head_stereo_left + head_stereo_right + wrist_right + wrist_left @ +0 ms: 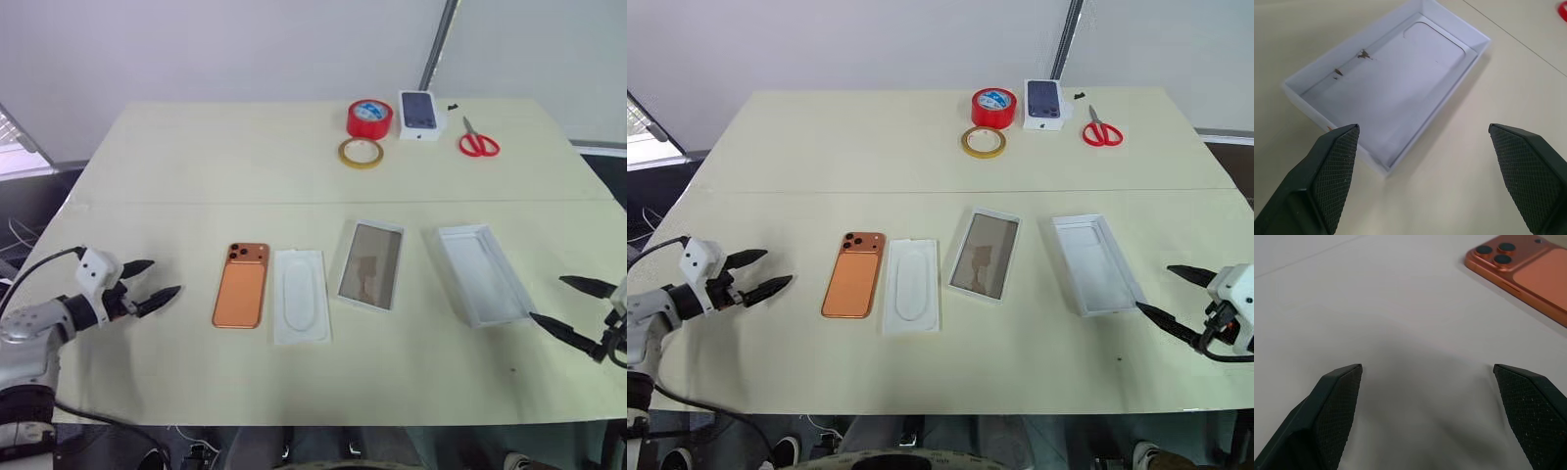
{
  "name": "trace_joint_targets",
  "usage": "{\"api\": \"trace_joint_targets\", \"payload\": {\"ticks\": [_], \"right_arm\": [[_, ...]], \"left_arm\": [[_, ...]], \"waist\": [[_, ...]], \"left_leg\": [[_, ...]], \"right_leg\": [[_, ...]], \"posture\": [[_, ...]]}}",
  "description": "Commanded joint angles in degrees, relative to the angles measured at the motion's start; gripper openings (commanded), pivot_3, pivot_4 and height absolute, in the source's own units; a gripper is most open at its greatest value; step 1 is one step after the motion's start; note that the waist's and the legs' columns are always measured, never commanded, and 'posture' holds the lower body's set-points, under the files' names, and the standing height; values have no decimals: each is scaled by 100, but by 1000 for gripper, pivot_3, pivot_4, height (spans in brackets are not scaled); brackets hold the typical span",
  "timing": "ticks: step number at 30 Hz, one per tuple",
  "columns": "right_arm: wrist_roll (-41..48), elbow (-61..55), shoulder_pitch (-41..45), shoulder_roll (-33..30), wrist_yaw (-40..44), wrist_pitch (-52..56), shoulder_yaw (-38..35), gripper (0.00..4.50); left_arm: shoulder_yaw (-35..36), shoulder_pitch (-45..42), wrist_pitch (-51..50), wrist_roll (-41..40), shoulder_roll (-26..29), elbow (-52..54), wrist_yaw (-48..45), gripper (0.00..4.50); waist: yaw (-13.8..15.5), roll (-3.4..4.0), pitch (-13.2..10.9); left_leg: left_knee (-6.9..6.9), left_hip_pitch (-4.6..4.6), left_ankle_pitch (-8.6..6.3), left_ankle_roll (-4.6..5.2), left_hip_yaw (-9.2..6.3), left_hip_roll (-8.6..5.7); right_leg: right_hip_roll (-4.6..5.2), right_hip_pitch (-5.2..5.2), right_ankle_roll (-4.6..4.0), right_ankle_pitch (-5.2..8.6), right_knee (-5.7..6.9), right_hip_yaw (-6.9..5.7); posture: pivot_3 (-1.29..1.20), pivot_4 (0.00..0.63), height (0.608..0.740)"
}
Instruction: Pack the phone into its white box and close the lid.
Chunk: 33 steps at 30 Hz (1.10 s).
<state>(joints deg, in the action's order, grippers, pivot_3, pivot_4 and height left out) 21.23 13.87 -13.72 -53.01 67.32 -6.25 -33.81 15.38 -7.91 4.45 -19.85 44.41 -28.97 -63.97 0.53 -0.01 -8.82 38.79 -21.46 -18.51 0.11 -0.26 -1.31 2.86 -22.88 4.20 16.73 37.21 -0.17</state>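
Copper-orange phone (241,285) flat at nine o'clock on the surface (196,157), white box (481,273) empty at three, left gripper (149,282) and right gripper (570,307) flanking, jaws released, presumably ready for pickup.

Phone (241,286) left of box (482,273), apart.

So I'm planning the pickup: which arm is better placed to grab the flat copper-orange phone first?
Left. The open left gripper hovers beside the flat copper-orange phone, nothing between. The open right gripper sits past the plain white cardboard box, across the table.
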Motion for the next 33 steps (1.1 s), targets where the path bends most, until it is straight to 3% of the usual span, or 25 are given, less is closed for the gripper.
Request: {"api": "trace_joint_targets", "payload": {"ticks": [1, 27, 30, 33], "right_arm": [[143, -29, -65, -81, 10, 19, -270, 4422], [206, -854, 107, -49, -108, 579, -40, 4422], [264, -1150, 211, -27, -123, 717, 100, 4422], [333, -1831, 425, 36, -222, 961, 536, 4422]], "left_arm": [[240, 36, 96, -131, 93, 236, 0, 4500], [188, -107, -76, -427, 15, 737, -669, 4500], [154, -89, -424, -496, -60, 1218, -371, 4500], [-47, 119, -1625, -563, -19, 2282, 228, 4500]], "waist": [[1, 2, -1], [1, 4, -2], [4, 4, -2], [-21, 5, -3]], "left_leg": [[0, 0, 0, 0, 0, 0], [-3, 0, 0, 0, 1, 0], [-3, -1, 0, 0, 1, 0], [-2, -2, 0, 0, 1, 0]], "right_leg": [[0, 0, 0, 0, 0, 0], [0, -1, 2, -1, -2, 0], [0, -1, 3, -1, -2, 0], [0, -1, 4, -2, 0, 0]], "posture": [[0, 150, 740], [0, 150, 740], [0, 150, 740], [0, 150, 740]]}}
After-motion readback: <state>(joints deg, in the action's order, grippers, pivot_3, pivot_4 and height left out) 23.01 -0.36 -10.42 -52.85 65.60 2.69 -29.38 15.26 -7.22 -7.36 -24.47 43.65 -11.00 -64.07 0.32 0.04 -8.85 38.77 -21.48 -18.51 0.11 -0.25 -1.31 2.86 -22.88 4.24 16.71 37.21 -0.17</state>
